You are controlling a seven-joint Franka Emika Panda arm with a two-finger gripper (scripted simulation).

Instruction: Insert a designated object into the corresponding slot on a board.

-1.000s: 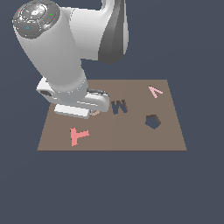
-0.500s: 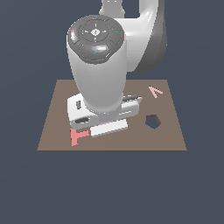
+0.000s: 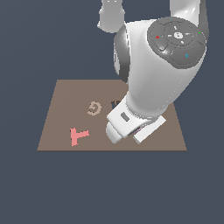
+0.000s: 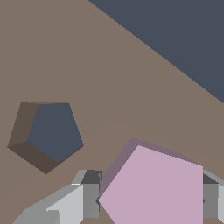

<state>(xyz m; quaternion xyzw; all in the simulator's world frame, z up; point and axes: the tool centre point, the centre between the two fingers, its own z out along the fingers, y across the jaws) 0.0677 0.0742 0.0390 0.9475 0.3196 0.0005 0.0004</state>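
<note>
In the wrist view my gripper (image 4: 149, 195) is shut on the designated object (image 4: 153, 192), a pale lilac pentagonal block held between the grey fingers (image 4: 89, 194). The block hangs just above the brown board (image 4: 109, 65). It is off to one side of the slot (image 4: 50, 133), a dark five-sided hole, and does not overlap it. In the exterior view the white arm (image 3: 162, 74) covers the right part of the board (image 3: 65, 100), hiding the gripper's fingers, the block and the slot.
A pink T (image 3: 78, 135) lies near the board's front left corner in the exterior view. A tan G (image 3: 93, 107) sits mid-board, with part of a dark M cut-out (image 3: 115, 104) beside the arm. Dark floor (image 4: 175, 35) lies beyond the board's edge.
The arm has swung across the board toward the exterior view's right. It now uncovers the G and T and hides the pentagon hole and the V.
</note>
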